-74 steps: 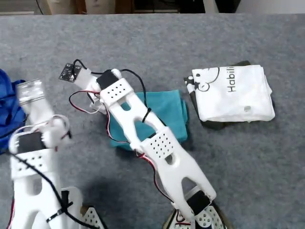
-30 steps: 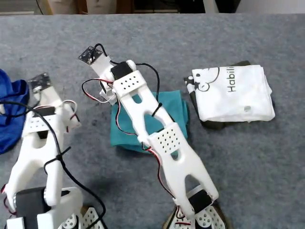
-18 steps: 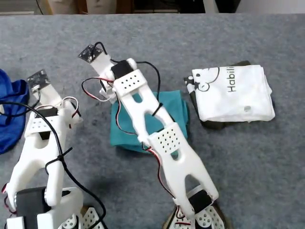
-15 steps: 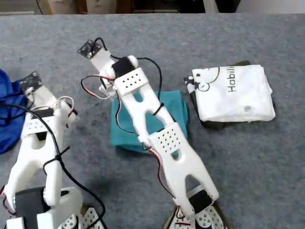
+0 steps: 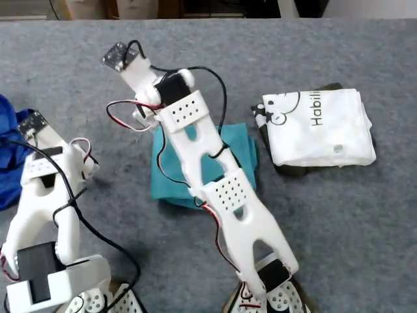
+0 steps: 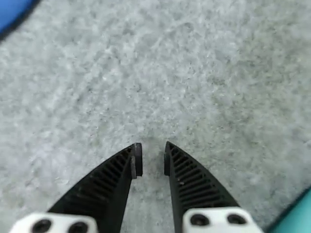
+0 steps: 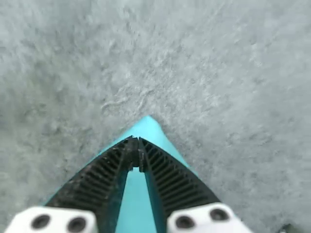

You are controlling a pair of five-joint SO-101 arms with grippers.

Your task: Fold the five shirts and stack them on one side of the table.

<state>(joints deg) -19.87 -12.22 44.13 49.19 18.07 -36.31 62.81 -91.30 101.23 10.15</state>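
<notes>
A folded teal shirt (image 5: 238, 153) lies flat in the middle of the table, with my right arm (image 5: 186, 120) stretched across it. My right gripper (image 7: 136, 154) is shut just above the shirt's far left corner (image 7: 149, 126), and I see no cloth pinched between the fingers. A blue shirt (image 5: 6, 173) lies crumpled at the table's left edge. My left arm (image 5: 44, 179) stands right beside it. My left gripper (image 6: 152, 158) is slightly open over bare carpet, holding nothing, with blue cloth (image 6: 9, 9) at one corner and teal cloth (image 6: 297, 217) at the opposite corner.
A folded white shirt (image 5: 319, 127) lies on a dark folded one (image 5: 288, 171) at the right side of the table. Grey carpet (image 5: 339, 222) covers the table. The far edge runs along the top of the high view.
My right arm's wrist has swung toward the far side, off the teal shirt's corner. My left arm has lowered toward the table. The shirts have not moved.
</notes>
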